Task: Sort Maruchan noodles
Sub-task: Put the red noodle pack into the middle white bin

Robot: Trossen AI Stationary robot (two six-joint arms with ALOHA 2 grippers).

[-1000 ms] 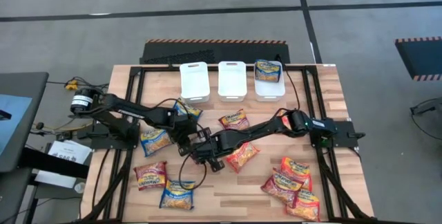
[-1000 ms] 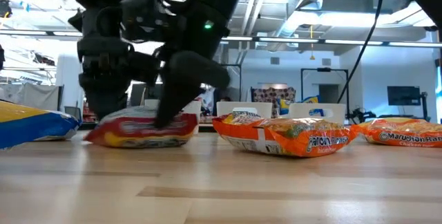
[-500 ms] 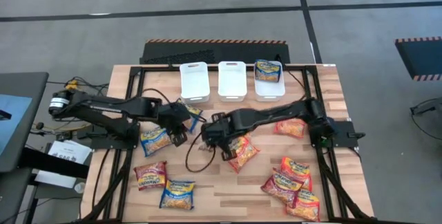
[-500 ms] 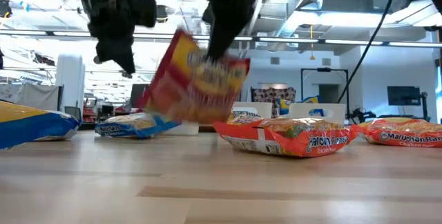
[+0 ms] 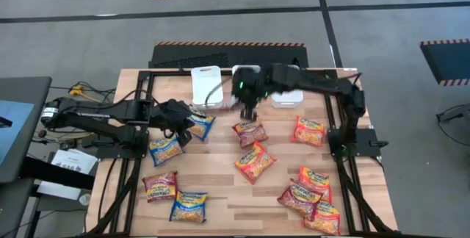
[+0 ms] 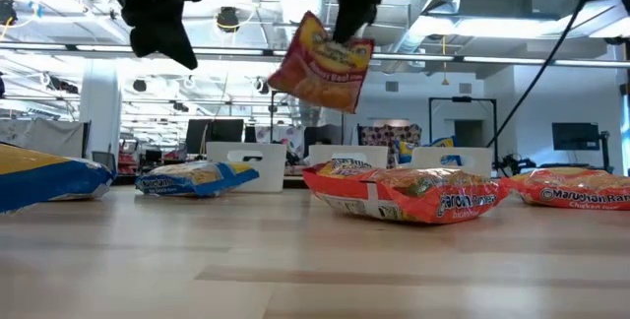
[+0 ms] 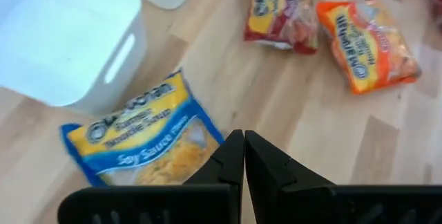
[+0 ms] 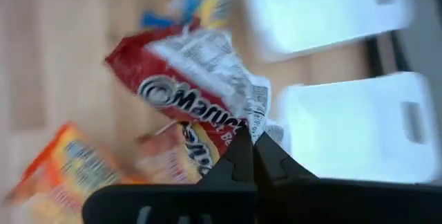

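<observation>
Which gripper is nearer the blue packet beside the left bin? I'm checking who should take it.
Left. The left gripper, shut and empty, hovers right beside the blue packet. The right gripper is farther off near the middle bin, holding a red packet.

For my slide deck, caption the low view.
Right gripper lifts a red noodle packet above packets lying on the table.

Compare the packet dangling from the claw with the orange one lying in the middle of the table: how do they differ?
The red packet hangs in the air, pinched by the right claw; the orange packet lies flat on the table, untouched. The red packet is dark red with white; the orange packet is bright orange. Both are crinkly noodle packets of similar size.
</observation>
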